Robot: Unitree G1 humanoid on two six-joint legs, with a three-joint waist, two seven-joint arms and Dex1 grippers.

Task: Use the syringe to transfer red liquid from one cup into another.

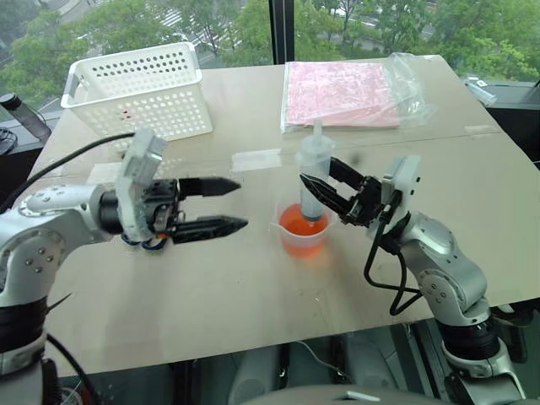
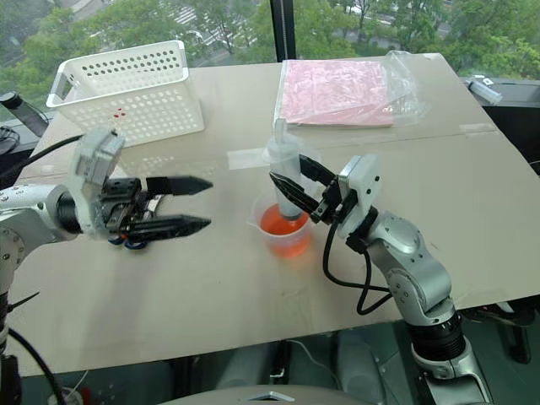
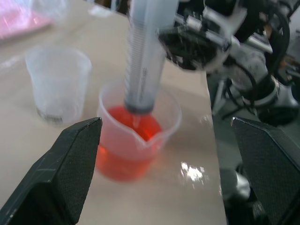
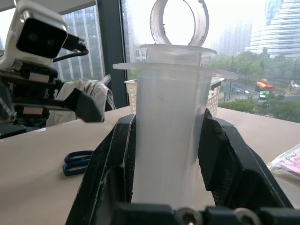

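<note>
My right gripper (image 1: 318, 175) is shut on the barrel of the syringe (image 1: 314, 181), a thick clear one with a whitish plunger and a ring top. It stands upright with its nozzle dipped into the red liquid (image 3: 136, 129). The liquid sits in the wider clear cup (image 1: 304, 232), which has a pour spout and stands mid-table. Just behind it is the smaller, narrower clear cup (image 3: 58, 84), which looks empty. My left gripper (image 1: 241, 203) hovers to the left of the cups, pointing at them, open with nothing between its fingers.
A white perforated basket (image 1: 139, 89) stands at the back left. A clear bag holding a pink pack (image 1: 342, 93) lies at the back middle. Blue scissors (image 4: 77, 161) lie on the table under my left gripper. The table's front edge (image 1: 278, 342) is close.
</note>
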